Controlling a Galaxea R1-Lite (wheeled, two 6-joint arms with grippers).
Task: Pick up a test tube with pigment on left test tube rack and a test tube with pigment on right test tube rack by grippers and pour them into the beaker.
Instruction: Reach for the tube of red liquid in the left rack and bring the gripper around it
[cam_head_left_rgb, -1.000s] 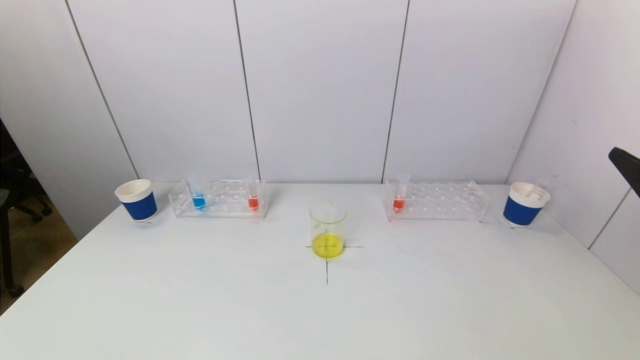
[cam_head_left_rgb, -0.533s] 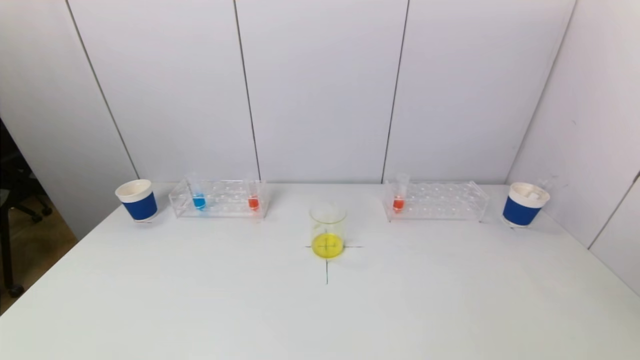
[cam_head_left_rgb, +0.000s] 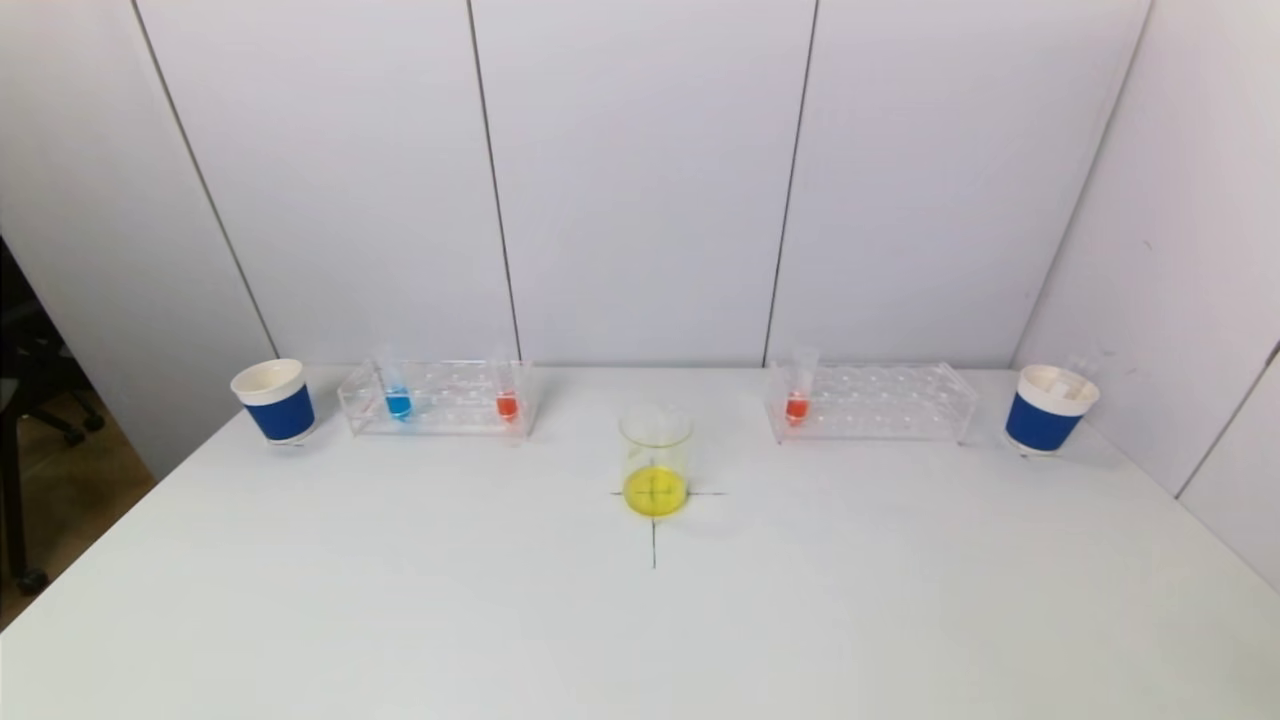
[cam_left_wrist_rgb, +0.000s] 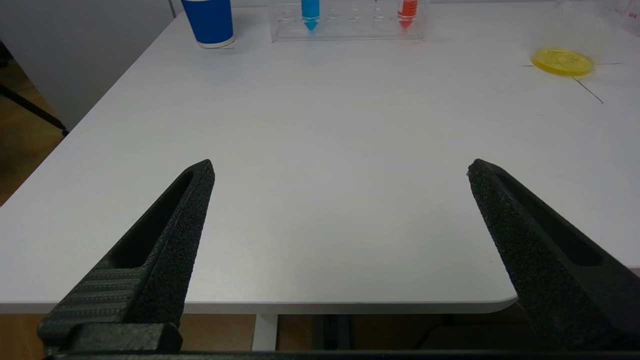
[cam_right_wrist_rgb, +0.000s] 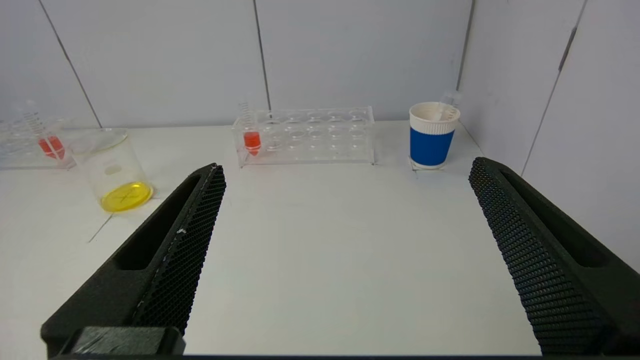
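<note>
Ahead of the wide-spread left gripper (cam_left_wrist_rgb: 340, 167), bare table (cam_left_wrist_rgb: 320, 150) is seen up to the rack (cam_left_wrist_rgb: 347, 22); the right gripper (cam_right_wrist_rgb: 345, 167) is likewise spread, holding nothing.

White panel walls (cam_head_left_rgb: 640, 180), wood floor (cam_head_left_rgb: 70, 480), white table (cam_head_left_rgb: 640, 620).

Bright, even light; soft faint shadows (no glare).

We find no readable words, brands or numbers. The only sign is a thin black cross (cam_head_left_rgb: 654, 520) drawn on the white worktop (cam_head_left_rgb: 640, 620) midway between its left and right edges; the clear glass beaker (cam_head_left_rgb: 655, 460) with yellow liquid stands on its centre. Graduation marks on the test tubes are illegible.
</note>
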